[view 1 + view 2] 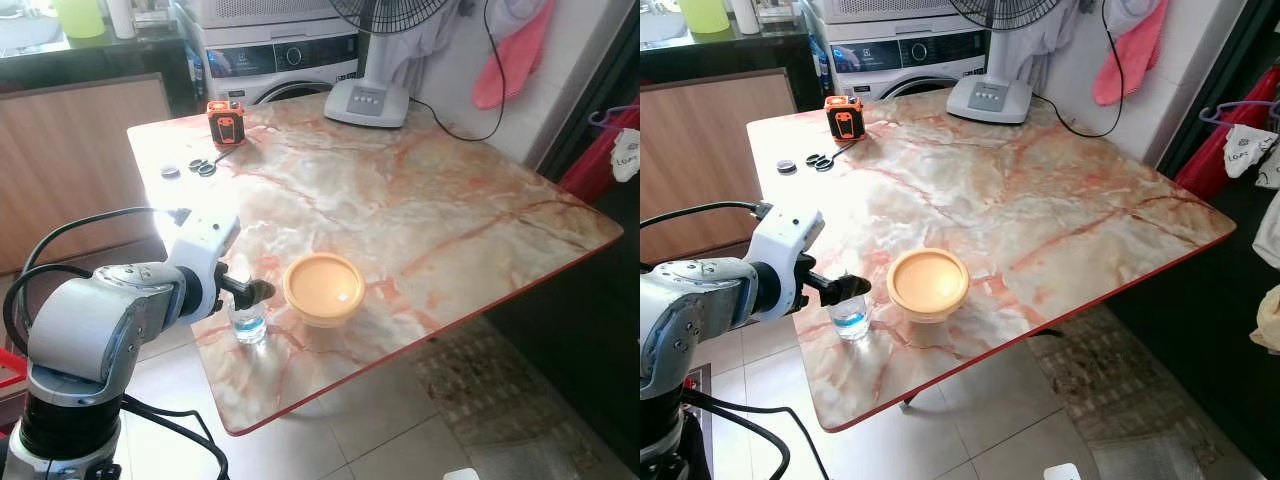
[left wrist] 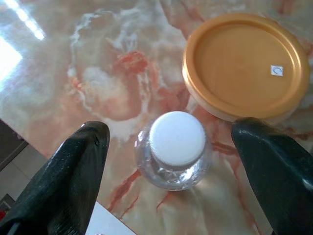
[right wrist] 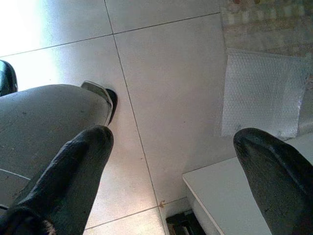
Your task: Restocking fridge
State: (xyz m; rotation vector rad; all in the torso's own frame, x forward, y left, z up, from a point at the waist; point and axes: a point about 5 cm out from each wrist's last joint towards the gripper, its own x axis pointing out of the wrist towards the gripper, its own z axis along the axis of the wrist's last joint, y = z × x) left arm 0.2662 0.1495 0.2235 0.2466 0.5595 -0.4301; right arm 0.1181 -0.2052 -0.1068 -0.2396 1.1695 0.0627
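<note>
A small water bottle (image 2: 174, 149) with a white cap stands upright near the front-left edge of the marble table (image 1: 430, 200), just beside a round yellow container (image 1: 323, 289). The left gripper (image 2: 171, 161) hovers above it, fingers spread wide on either side, not touching. The right gripper (image 3: 171, 181) hangs spread over the floor.

A small clear water bottle (image 2: 173, 149) with a white cap stands upright near the desk's (image 1: 420, 200) edge, just beside a lidded tan bowl (image 1: 323, 289).
</note>
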